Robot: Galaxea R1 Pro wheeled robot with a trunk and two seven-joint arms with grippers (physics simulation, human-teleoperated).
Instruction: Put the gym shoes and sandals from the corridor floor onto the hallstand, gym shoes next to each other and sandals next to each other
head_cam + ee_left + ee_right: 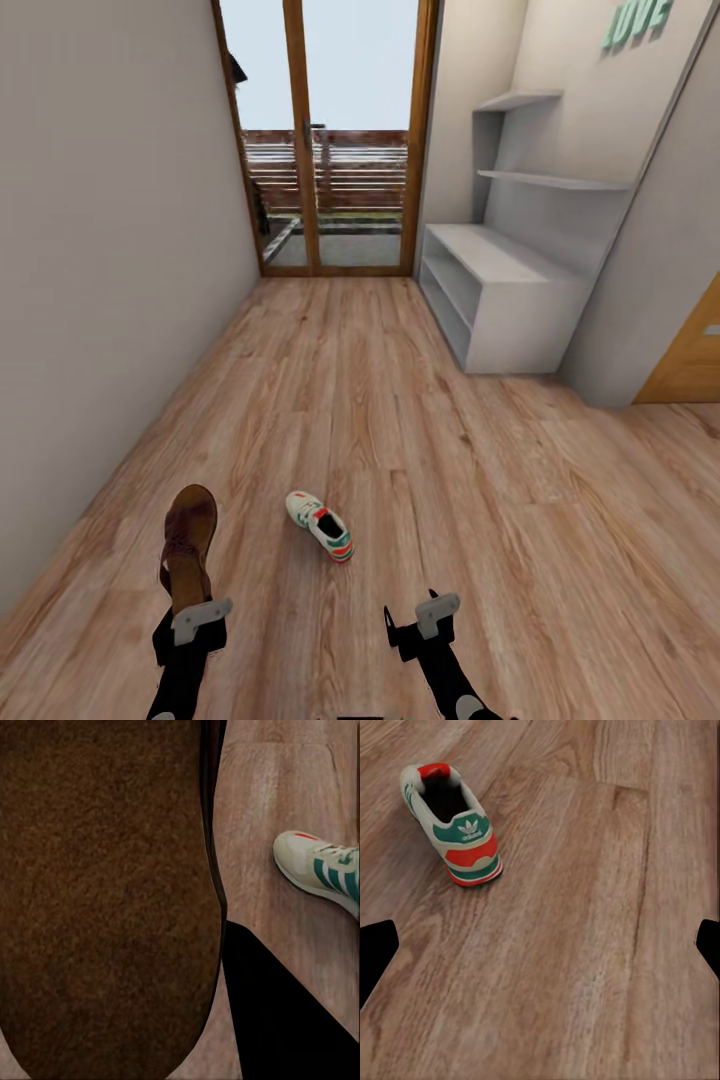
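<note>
Head view: we see a narrow corridor w/ wood-plank floor running to a glass door at the far end. The hallstand stands against the right wall near that door, light grey, bench top bare, wall shelves above it. Our left hand is closed on a brown sandal, gripping it at the heel end, the rest sticking up and fwd, clear of the floor. One gym shoe lies on the floor just right of the sandal, apart from it, btwn our two arms and a bit ahead. Right hand is open, nothing in it.

Left wrist view: the sandal is right up against the cam; the gym shoe lies on the floor beside it.

Right wrist view: the gym shoe sits upright on the planks, heel toward us, well ahead of the spread fingertips.
</note>
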